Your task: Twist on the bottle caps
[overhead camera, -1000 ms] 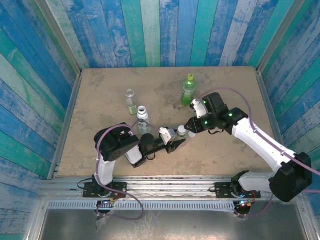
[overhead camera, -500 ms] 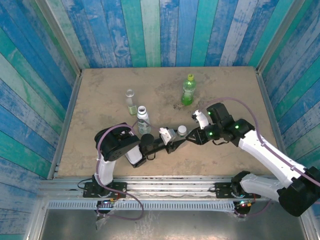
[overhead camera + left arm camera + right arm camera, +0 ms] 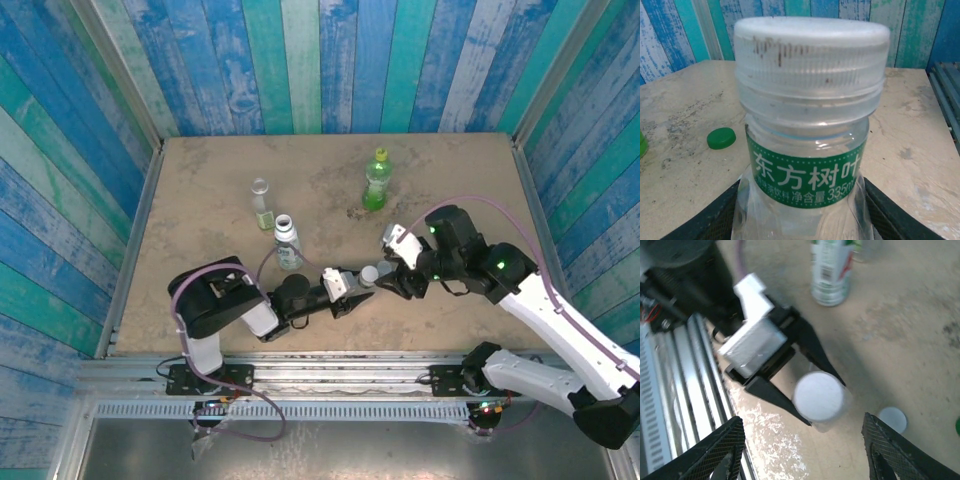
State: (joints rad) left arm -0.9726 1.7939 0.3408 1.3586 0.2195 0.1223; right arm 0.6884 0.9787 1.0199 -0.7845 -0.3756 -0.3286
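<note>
A clear bottle (image 3: 805,165) with a green neck band stands at the table's near middle, with a white cap (image 3: 810,47) on its neck. My left gripper (image 3: 800,222) is shut on its body; from above the left gripper (image 3: 345,292) reaches in from the left. The same cap (image 3: 818,396) shows below my right gripper (image 3: 805,450), which hangs open over it without touching. From the top, the right gripper (image 3: 388,280) sits just right of the capped bottle (image 3: 368,275). A loose white cap (image 3: 892,419) and a dark green cap (image 3: 721,138) lie on the table.
A green bottle (image 3: 377,180) with a yellow-green cap stands at the back. A small clear bottle (image 3: 262,205) and a white-labelled bottle (image 3: 286,240) stand open at left of centre. The metal rail (image 3: 675,405) runs along the table's near edge.
My right gripper has opened, let go of the white cap and drawn back towards the near right. My left gripper has shifted the bottle slightly nearer.
</note>
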